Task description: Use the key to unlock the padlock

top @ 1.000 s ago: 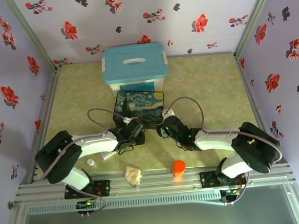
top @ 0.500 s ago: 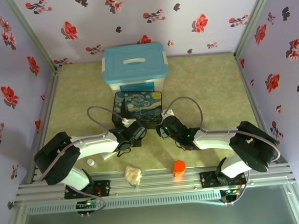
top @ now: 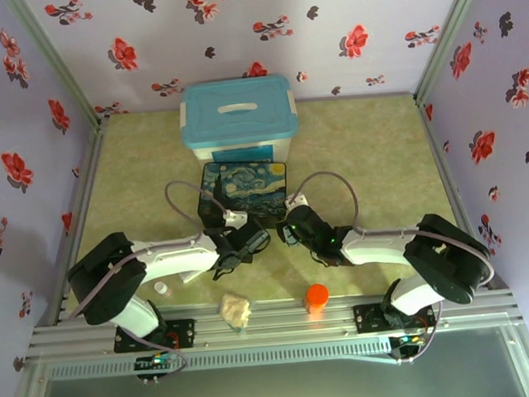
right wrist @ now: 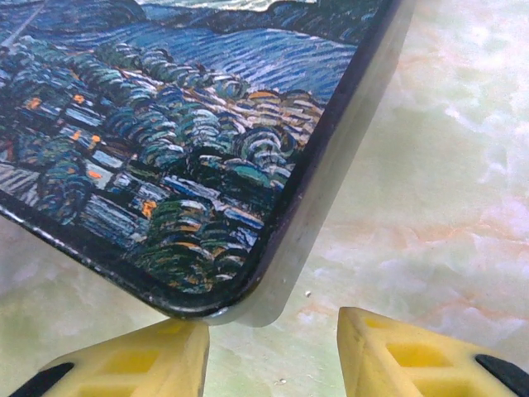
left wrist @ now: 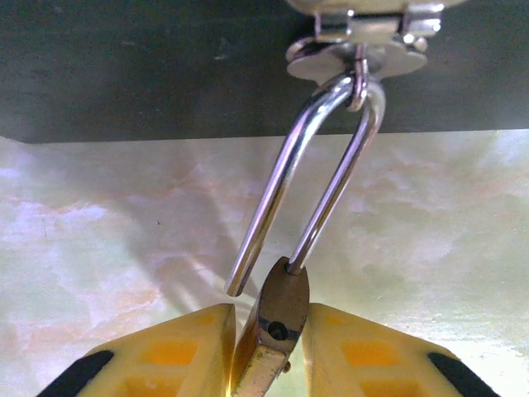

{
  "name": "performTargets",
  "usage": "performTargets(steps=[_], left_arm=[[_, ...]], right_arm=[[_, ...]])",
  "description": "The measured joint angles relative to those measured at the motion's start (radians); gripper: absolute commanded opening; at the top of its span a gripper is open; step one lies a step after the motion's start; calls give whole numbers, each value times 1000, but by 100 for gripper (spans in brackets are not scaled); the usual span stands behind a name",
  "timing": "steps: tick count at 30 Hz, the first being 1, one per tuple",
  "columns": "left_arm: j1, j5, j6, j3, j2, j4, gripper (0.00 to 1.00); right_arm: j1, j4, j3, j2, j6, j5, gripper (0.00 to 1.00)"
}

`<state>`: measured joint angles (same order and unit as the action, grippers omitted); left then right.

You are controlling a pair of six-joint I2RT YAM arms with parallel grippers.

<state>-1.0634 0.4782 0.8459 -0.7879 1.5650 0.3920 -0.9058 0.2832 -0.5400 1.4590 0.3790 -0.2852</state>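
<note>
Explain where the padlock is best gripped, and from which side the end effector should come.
Grip the padlock by its brass body, pressing its two broad faces, coming from the end away from the box's clasp. The round shackle is hooked through that clasp and would slip; the body juts free. The left end effector holds it so.

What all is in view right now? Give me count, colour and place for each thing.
storage bin: 1, blue lid, pale body, back centre
painted box: 1, dark blue swirls, in front of the bin
padlock: 1, brass body, silver shackle open, hooked through the box's clasp
orange cylinder: 1, near edge, right of centre
white cap: 1, near left
crumpled wad: 1, beige, near edge
left gripper: yellow fingers, shut on the padlock body
right gripper: yellow fingers, open at the box's near right corner
</note>
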Motion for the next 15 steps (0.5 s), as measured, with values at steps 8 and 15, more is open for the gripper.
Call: performTargets(steps=[8, 15], left_arm=[[-18, 34, -11, -27, 31, 29, 19], [-24, 33, -11, -38, 42, 35, 31]], right_arm=[[0, -15, -6, 8, 0, -1, 44], [0, -21, -6, 7, 1, -2, 44]])
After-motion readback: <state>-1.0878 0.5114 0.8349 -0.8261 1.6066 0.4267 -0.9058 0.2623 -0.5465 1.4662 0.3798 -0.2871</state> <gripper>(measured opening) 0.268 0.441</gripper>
